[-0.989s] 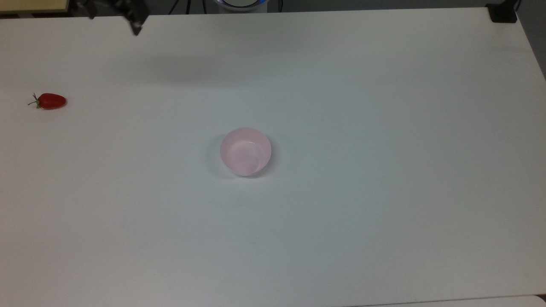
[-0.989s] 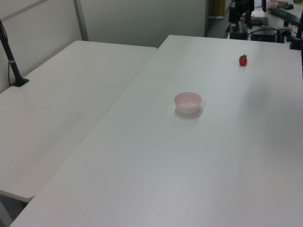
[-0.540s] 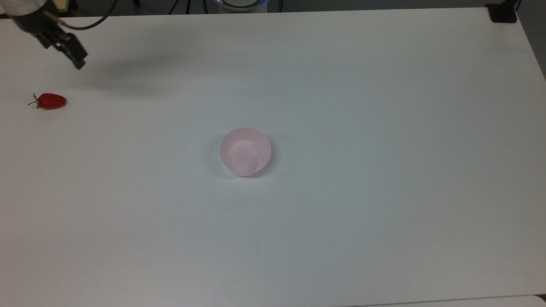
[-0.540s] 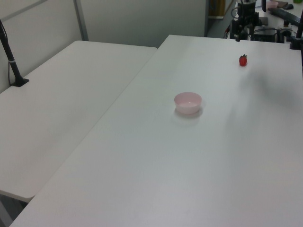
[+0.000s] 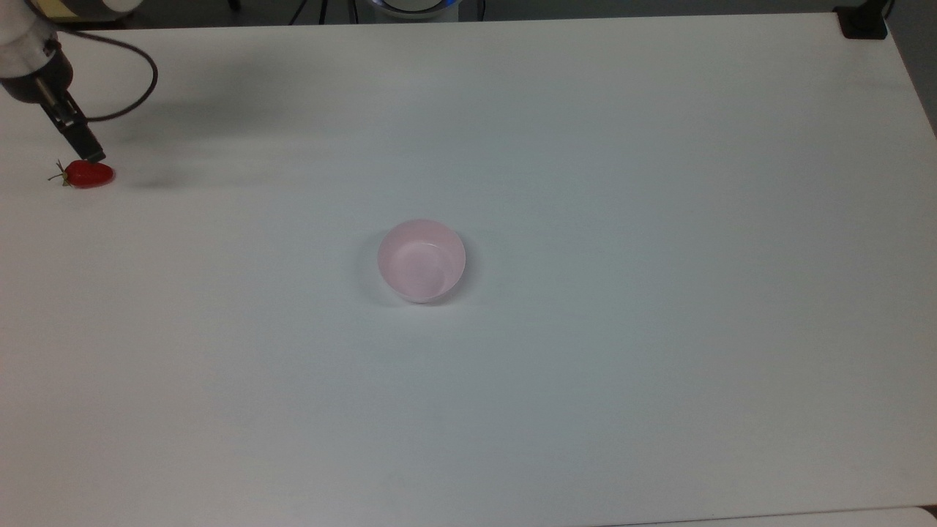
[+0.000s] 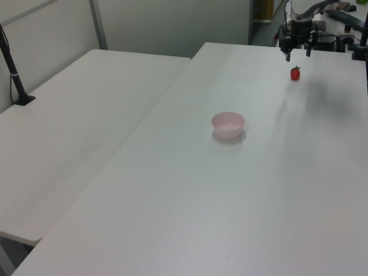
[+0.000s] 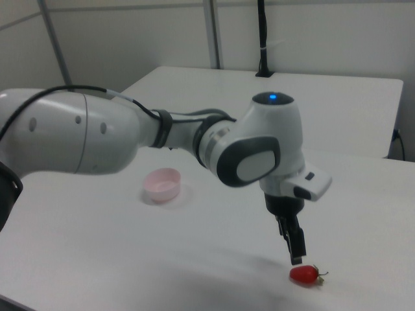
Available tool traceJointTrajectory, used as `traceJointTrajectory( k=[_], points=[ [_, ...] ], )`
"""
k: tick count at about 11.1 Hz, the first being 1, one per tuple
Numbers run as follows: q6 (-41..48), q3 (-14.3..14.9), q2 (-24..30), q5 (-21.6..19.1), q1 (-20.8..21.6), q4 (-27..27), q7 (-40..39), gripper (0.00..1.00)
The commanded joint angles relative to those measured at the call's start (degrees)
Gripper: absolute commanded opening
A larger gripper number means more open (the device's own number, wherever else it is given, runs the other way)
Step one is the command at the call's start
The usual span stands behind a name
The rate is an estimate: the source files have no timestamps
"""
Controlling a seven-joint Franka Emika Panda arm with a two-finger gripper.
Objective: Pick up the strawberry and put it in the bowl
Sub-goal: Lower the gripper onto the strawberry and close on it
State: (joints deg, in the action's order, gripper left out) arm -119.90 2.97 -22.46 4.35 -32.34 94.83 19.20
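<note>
The small red strawberry [image 5: 88, 174] lies on its side near the top view's left edge of the white table, green cap pointing left. It also lies far back in the left view [image 6: 295, 73] and low in the right view [image 7: 303, 275]. My gripper [image 5: 91, 152] hangs just above it, fingers pointing down. In the left view the gripper [image 6: 298, 56] is open, its two fingers spread wider than the fruit, which they do not touch. The pale pink bowl [image 5: 422, 260] stands empty mid-table, well apart from the berry, also seen as the bowl [image 6: 228, 124] and the bowl [image 7: 161, 184].
A black cable [image 5: 139, 73] loops from my wrist over the table's back left. A black clamp [image 5: 864, 22] sits at the top view's back right corner. A second white table [image 6: 75, 121] adjoins on the left view's left, with a black post [image 6: 16, 77].
The gripper has swung from the table's back edge toward the top view's left and come down to just above the strawberry. Strawberry and bowl have not moved.
</note>
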Motion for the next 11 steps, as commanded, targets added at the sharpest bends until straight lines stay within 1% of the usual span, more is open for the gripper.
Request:
traceJointTrajectory(
  k=[1,2,3,6,9,10,11],
  points=[
    [-9.98,1.69,-0.21,0.48,-0.01,6.32,3.47,0.96],
    [-11.31,1.69,-1.09,0.57,-0.01,6.33,4.34,0.93],
    [-12.89,1.78,-2.06,0.57,-0.01,6.33,5.66,0.93],
    [-17.29,1.69,-4.43,1.62,0.17,6.24,8.12,0.83],
    [-17.65,1.69,-4.7,3.38,0.26,6.24,7.79,0.56],
    [-17.65,1.69,-4.61,3.38,0.25,6.07,7.69,0.5],
    [-17.65,1.69,-4.61,3.38,0.52,5.89,7.52,0.47]
  ],
)
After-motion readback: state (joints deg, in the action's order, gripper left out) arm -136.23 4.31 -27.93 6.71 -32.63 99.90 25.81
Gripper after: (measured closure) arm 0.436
